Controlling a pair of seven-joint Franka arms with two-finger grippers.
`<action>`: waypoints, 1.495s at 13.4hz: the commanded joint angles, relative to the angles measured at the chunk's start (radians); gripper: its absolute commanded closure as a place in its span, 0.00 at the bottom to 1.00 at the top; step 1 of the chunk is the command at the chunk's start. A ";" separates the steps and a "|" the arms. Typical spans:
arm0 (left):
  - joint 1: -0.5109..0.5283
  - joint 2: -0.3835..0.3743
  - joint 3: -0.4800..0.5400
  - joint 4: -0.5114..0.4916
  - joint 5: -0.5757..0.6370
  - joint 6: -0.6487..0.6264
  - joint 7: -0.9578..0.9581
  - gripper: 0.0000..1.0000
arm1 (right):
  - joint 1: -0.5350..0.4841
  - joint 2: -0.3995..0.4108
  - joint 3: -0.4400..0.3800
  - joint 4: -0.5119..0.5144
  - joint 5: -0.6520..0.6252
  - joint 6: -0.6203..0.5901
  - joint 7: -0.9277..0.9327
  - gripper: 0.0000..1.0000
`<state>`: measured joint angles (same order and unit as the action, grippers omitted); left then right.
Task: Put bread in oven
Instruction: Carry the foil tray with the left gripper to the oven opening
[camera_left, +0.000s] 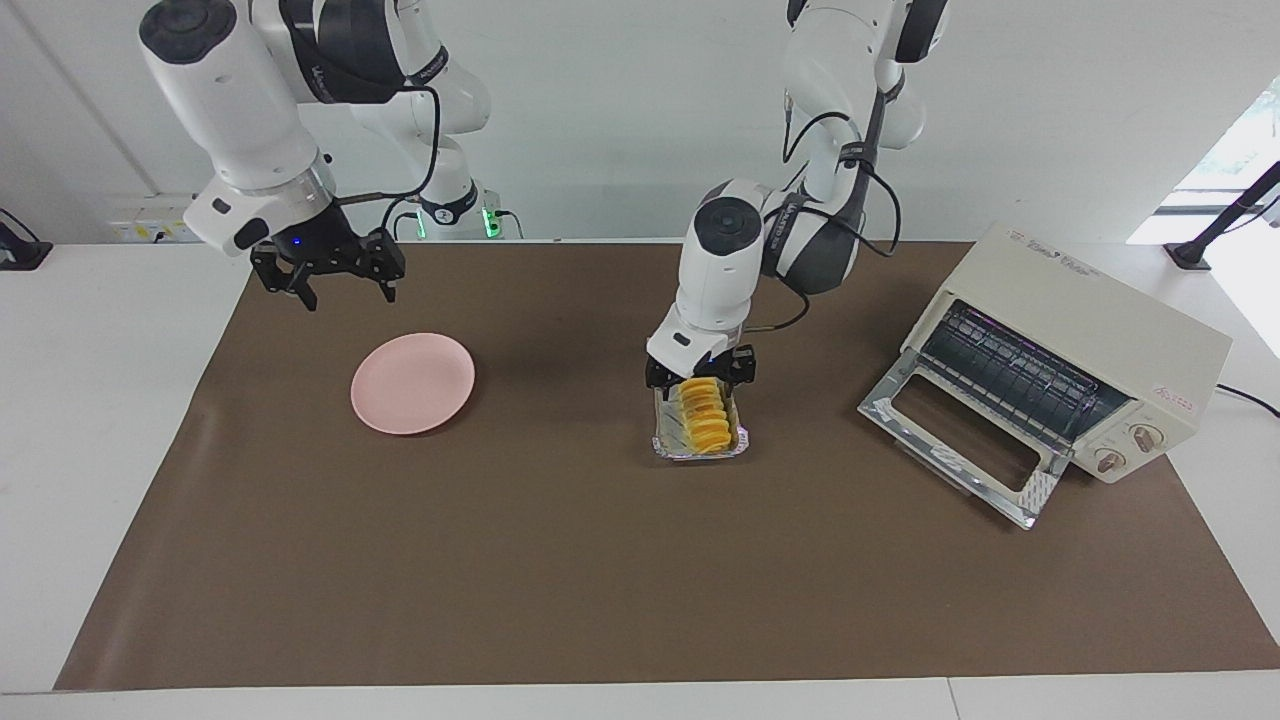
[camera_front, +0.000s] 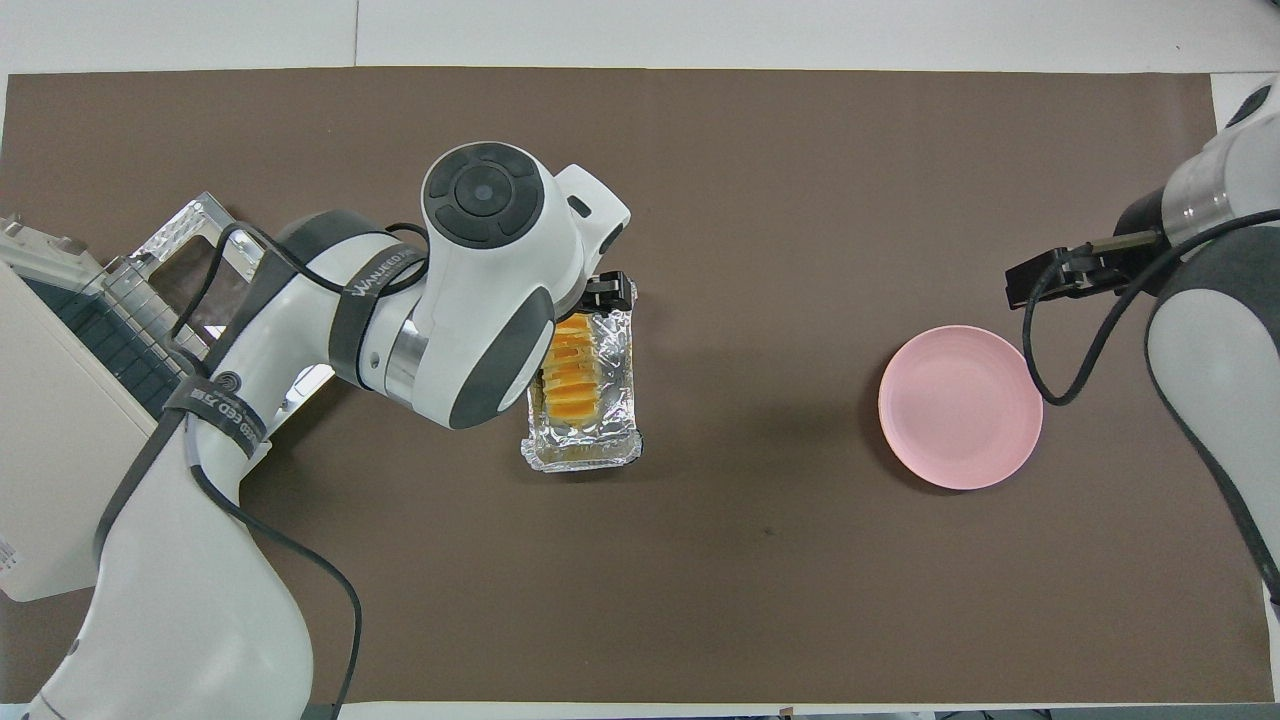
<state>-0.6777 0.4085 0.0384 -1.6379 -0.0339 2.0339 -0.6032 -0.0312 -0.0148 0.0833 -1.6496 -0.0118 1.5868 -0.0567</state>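
The right gripper (camera_left: 340, 283) hangs with jaws spread and empty, above the brown mat by the pink plate (camera_left: 412, 383). The left gripper (camera_left: 700, 372), arm lettered "WANJEED", is still above the bread (camera_left: 703, 418) in its foil tray (camera_left: 668, 440), open, not gripping. Toward that arm's end stands the oven (camera_left: 1070, 368), door down, red logo unreadable.

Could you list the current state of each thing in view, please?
oven: door dropped open, rack bare.
bread: lying in the foil tray, not lifted.
foil tray: flat on the table, holding the bread.
pink plate: flat on the table, nothing on it.
left gripper: open, above the end of the bread farther from the robots.
right gripper: open, raised over the table near the plate, moving away.
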 joint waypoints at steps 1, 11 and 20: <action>-0.042 0.010 0.014 -0.043 0.003 0.058 -0.056 0.11 | -0.038 -0.063 0.016 -0.024 -0.017 -0.075 -0.040 0.00; -0.102 0.030 0.015 -0.100 0.003 0.132 -0.116 0.49 | -0.099 -0.077 0.021 -0.035 -0.011 -0.093 -0.092 0.00; -0.112 0.055 0.029 -0.003 0.012 -0.013 -0.217 1.00 | -0.091 -0.083 0.021 -0.032 -0.011 -0.100 -0.089 0.00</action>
<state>-0.7727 0.4575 0.0428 -1.7127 -0.0330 2.1279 -0.7788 -0.1079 -0.0817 0.0956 -1.6668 -0.0187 1.4756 -0.1244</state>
